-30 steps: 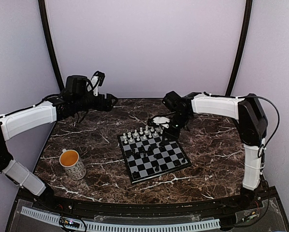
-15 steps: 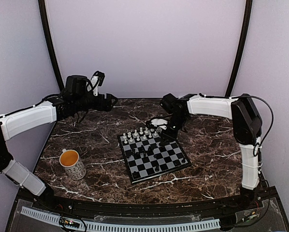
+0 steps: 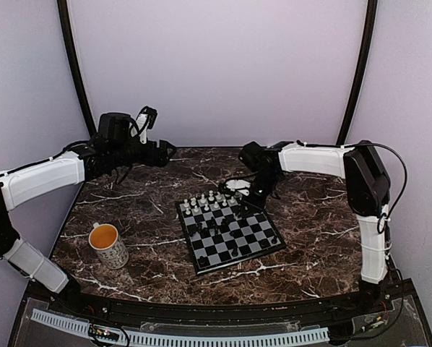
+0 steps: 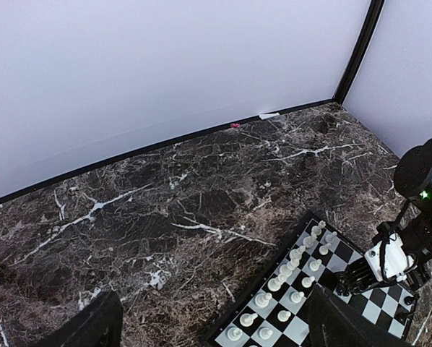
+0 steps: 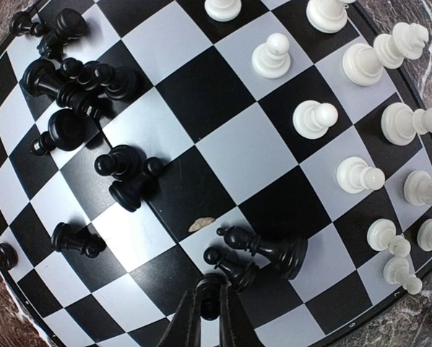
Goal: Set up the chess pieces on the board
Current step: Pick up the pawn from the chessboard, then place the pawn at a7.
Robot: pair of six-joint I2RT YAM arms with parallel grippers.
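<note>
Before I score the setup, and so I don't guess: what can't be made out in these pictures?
Top view: the chess pieces are too small to tell kinds apart.
Left wrist view: the bottom edge cuts off the board, so most squares are unseen.
Right wrist view: the right gripper closes at the bottom edge around a dark shape; piece or shadow, I cannot tell.

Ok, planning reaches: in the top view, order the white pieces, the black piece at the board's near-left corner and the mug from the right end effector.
1. Small white chess pieces, beside the right end effector on the board's far edge.
2. Small black chess piece, board's near-left corner.
3. White patterned mug, far left on the table.
</note>
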